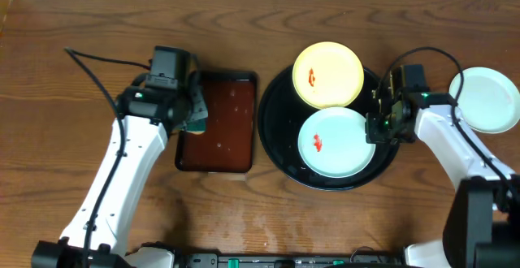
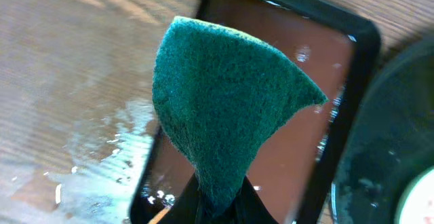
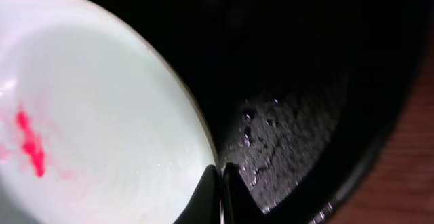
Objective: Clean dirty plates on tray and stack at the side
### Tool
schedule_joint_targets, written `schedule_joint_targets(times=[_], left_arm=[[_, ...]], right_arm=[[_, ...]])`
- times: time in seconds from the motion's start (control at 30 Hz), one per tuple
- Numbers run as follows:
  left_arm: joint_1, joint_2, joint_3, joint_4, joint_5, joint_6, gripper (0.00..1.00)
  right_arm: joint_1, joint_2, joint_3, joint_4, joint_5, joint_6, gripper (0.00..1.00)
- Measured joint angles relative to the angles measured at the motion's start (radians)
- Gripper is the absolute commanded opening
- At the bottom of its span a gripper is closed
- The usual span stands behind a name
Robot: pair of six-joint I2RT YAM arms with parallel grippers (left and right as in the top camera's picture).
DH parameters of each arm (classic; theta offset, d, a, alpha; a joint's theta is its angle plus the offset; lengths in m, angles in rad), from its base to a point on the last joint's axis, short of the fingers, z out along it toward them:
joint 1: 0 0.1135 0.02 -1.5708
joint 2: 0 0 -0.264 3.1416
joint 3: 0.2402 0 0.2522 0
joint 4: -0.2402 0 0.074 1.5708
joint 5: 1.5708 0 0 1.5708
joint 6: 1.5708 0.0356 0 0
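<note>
The black tray holds a pale yellow plate at the back and a mint-white plate at the front, each with a red smear. My right gripper is shut on the mint plate's right rim; the right wrist view shows the fingers pinching the rim of the plate over the wet tray. A second mint-white plate lies on the bare table at the right. My left gripper is shut on a green sponge, held above the brown tray's left edge.
A brown rectangular tray with water drops sits left of the black tray; it also shows in the left wrist view. A wet patch marks the wood beside it. The right arm's cable loops over the black tray's right side.
</note>
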Motion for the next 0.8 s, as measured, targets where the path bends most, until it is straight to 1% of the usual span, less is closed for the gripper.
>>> schedule_joint_targets(times=[0.07,0.13,0.17,0.23,0.37,0.57,0.8], left_arm=[[-0.031,0.0,0.0,0.01,0.0,0.0,0.07],[-0.06,0.0,0.0,0.023,0.0,0.0,0.07],[-0.07,0.0,0.0,0.026,0.001,0.0,0.07],[-0.085,0.0,0.0,0.035,0.001,0.0,0.07],[-0.093,0.0,0.0,0.047,0.001,-0.005,0.07],[-0.117,0.015,0.0,0.055,0.0,-0.023,0.07],[-0.168,0.046,0.0,0.085,0.001,-0.026,0.07]], right_arm=[[0.0,0.021,0.0,0.01,-0.005,-0.01,0.06],[0.0,0.034,0.0,0.022,-0.008,-0.026,0.13],[0.0,0.036,-0.001,0.028,-0.01,-0.035,0.19],[0.0,0.037,-0.002,0.048,-0.014,-0.048,0.24],[0.0,0.037,-0.002,0.1,-0.017,-0.067,0.23],[0.0,0.037,-0.01,0.12,-0.016,-0.08,0.22],[0.0,0.037,-0.092,0.179,-0.016,-0.083,0.19]])
